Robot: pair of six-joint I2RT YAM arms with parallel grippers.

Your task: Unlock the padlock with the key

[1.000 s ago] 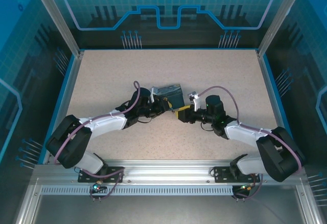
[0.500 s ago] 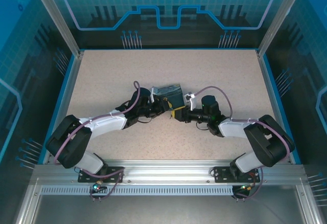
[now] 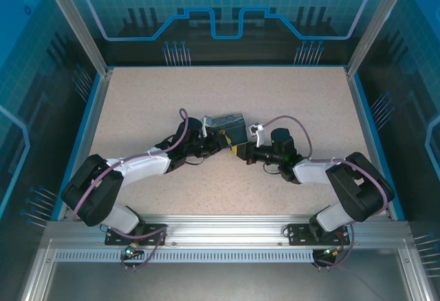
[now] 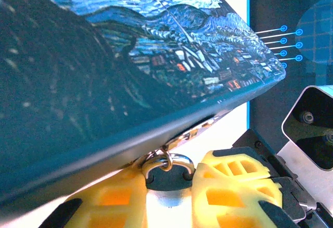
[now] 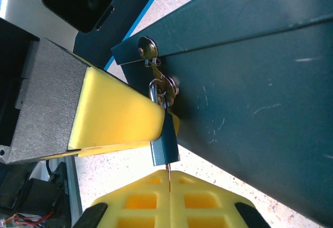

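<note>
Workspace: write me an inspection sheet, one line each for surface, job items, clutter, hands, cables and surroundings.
Surface: speckled beige table.
Job's things: blue padlock hangs from the clasp of a painted tin; thin key runs up into its bottom end.
Clutter: nothing seen.
Hands: left hand shut on the padlock; right hand shut on the key.
Cables: purple cable loops over the left arm, and another over the right.
Surroundings: blue panelled walls; metal rail at the near edge.
</note>
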